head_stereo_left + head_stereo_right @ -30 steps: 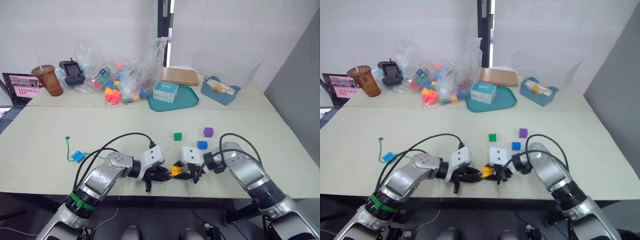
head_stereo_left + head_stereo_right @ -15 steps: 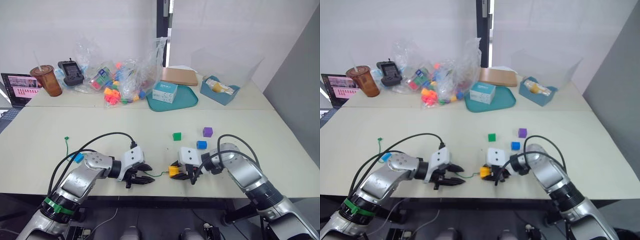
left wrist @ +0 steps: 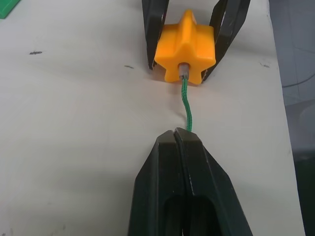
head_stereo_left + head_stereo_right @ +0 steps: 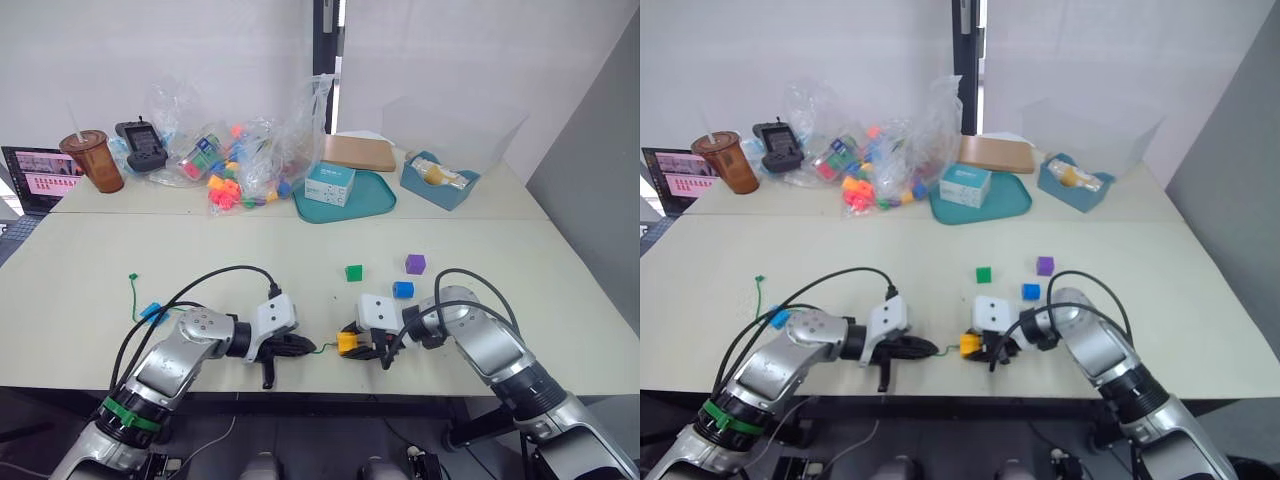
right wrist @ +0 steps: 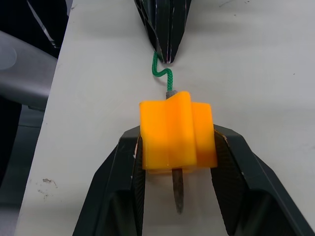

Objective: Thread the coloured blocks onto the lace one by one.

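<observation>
My right gripper [image 5: 173,162] is clenched on the orange-yellow block [image 5: 176,133], gripping its two flanks just above the desk [image 4: 80,330] near the front edge; my left gripper [image 3: 178,140] is pinched tight on the lace [image 3: 186,104], a short way back from the block; the dark tip [image 5: 177,189] has already gone through the bore and pokes out on the side nearest my right wrist, while the green cord runs from the block's other face into my left jaws with a small kink in it; the far end of the lace trails off to my left past the light blue block [image 4: 153,312], which I judge is already strung; the green block [image 4: 354,272], the dark blue block [image 4: 403,289] and the purple block [image 4: 416,263] lie loose beyond my right arm, well apart from the work

To do this step well I judge I should hold the block steady and square, so the bore stays in line with the cord, and feed with the left in short pushes along that line; the kink tells me the cord is soft and will buckle if I push from too far back, so I should regrip close to the face each time; once enough tip is clear, something must take it and draw the cord through without letting the block roll
</observation>
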### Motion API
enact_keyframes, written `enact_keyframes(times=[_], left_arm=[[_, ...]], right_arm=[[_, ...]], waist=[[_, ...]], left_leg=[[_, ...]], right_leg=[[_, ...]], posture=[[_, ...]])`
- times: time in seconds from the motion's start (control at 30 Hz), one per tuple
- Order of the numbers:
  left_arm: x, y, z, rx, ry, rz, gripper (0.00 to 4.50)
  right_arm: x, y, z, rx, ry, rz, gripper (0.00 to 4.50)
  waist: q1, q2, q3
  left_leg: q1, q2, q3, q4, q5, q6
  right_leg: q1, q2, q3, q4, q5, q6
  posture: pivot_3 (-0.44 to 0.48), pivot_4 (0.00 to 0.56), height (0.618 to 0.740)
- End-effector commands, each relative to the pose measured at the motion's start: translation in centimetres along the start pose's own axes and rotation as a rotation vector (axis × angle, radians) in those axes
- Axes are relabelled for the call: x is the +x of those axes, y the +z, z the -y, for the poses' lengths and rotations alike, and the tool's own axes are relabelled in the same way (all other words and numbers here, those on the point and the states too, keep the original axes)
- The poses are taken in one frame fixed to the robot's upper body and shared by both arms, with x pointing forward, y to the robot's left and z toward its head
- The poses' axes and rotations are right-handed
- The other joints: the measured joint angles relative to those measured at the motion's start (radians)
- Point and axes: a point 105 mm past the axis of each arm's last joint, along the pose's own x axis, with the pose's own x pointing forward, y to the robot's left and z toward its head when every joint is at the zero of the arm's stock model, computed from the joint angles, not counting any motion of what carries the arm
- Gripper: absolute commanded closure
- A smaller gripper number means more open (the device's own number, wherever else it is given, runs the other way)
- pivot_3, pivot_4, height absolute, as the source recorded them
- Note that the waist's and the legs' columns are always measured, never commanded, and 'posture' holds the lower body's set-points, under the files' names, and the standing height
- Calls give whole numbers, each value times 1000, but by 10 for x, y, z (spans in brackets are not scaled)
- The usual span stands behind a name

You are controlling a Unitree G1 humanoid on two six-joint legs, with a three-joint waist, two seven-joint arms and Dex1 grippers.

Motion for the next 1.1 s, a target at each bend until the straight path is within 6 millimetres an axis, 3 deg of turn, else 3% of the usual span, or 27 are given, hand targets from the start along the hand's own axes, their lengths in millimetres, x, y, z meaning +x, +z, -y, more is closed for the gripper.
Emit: enact_keyframes(times=[0.03,0.3,0.5,0.6,0.63,0.77,0.9,1.07,1.1], left_arm=[[1,16,-3,13,23,38,4500],[1,19,0,-3,23,50,4500],[-10,28,1,0,25,74,2748],[-12,21,7,22,3,28,1730],[-12,18,9,27,-6,10,1724],[-9,6,11,63,-15,-51,1724],[2,-8,6,90,6,-124,2819],[4,-7,10,79,-24,-107,4465],[5,-5,11,75,-29,-95,4500]], right_arm=[[0,1,-5,-2,20,0,3155],[0,1,-6,-3,27,-6,3155],[0,0,-5,-5,25,-11,3155],[1,0,-5,-4,26,-10,3155],[1,1,-5,-4,27,-9,3155],[2,2,-5,-4,26,-5,3155],[2,4,-5,-4,18,0,3155],[1,4,-5,-1,9,2,3155],[1,4,-5,-1,8,1,3155]], waist=[[0,0,0],[0,0,0],[0,0,0],[0,0,0],[0,0,0],[0,0,0],[2,0,0],[1,0,0],[1,0,0]], left_leg=[[0,0,0,0,0,0],[0,0,0,0,0,0],[0,0,0,0,0,0],[0,0,0,0,0,0],[0,0,0,0,0,0],[0,0,0,0,0,0],[0,0,0,0,0,0],[0,0,0,0,0,0],[0,0,0,0,0,0]], right_leg=[[0,0,0,0,0,0],[0,0,0,0,0,0],[0,0,0,0,0,0],[0,0,0,0,0,0],[0,0,0,0,0,0],[0,0,0,0,0,0],[0,0,0,0,0,0],[0,0,0,0,0,0],[0,0,0,0,0,0]], posture=[[0,150,740],[0,150,740],[0,150,740],[0,150,740],[0,150,740],[0,150,740],[0,150,740],[0,150,740],[0,150,740]])
